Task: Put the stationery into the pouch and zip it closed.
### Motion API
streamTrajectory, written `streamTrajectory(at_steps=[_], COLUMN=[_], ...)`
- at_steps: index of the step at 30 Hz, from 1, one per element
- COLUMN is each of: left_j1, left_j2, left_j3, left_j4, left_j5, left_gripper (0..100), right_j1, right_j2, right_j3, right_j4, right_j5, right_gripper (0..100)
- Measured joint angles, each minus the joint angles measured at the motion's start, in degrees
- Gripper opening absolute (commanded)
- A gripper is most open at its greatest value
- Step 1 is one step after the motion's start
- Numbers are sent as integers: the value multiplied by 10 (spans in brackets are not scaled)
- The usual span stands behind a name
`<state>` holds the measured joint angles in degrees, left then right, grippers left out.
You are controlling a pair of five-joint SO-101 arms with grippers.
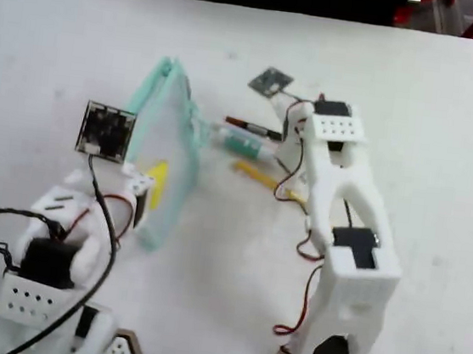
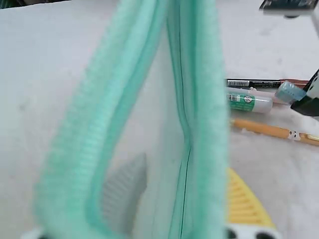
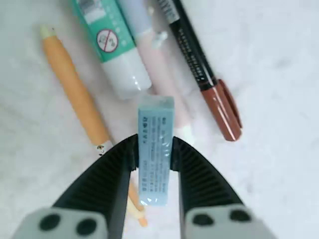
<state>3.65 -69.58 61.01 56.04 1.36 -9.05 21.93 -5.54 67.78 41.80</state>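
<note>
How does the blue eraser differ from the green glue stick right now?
The eraser is a flat-sided pale blue block; the glue stick is a round tube with a green label and a whitish end. The eraser is clamped between the right gripper's fingers, while the glue stick lies loose on the table. Both carry printed labels.

pouch (image 1: 161, 147) upright; marker (image 1: 251, 127), glue (image 1: 244, 145), pencil (image 1: 255, 175) just right of it; eraser (image 3: 155, 119) in right end effector (image 3: 155, 147)

Ribbed cloth edging and sheer panel on pouch (image 2: 99, 119). Matt grooved plastic on left gripper (image 3: 154, 144), smooth sleeve on eraser (image 3: 156, 119). Glossy plastic on marker (image 3: 197, 69).
</note>
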Motion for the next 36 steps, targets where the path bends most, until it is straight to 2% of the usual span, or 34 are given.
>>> streamTrajectory(at_steps=[5,8,10,15,22,27,36], left_j1=[0,0,3,26,75,76,76], left_j2=[0,0,0,-4,-116,-199,-297], left_j3=[1,1,1,1,4,79,127], left_j4=[0,0,0,0,22,7,2], left_j5=[0,0,0,0,22,23,4], left_gripper=[265,268,269,272,272,270,268], right_j1=[1,-4,-27,-144,-241,-316,-355], right_j2=[-149,-269,-352,-498,-515,-515,-482], right_j3=[0,-20,-47,-110,-134,-135,-104], right_j4=[53,86,114,152,142,111,62], right_j5=[-52,-97,-124,-193,-283,-324,-370], right_gripper=[17,17,17,17,17,17,17])
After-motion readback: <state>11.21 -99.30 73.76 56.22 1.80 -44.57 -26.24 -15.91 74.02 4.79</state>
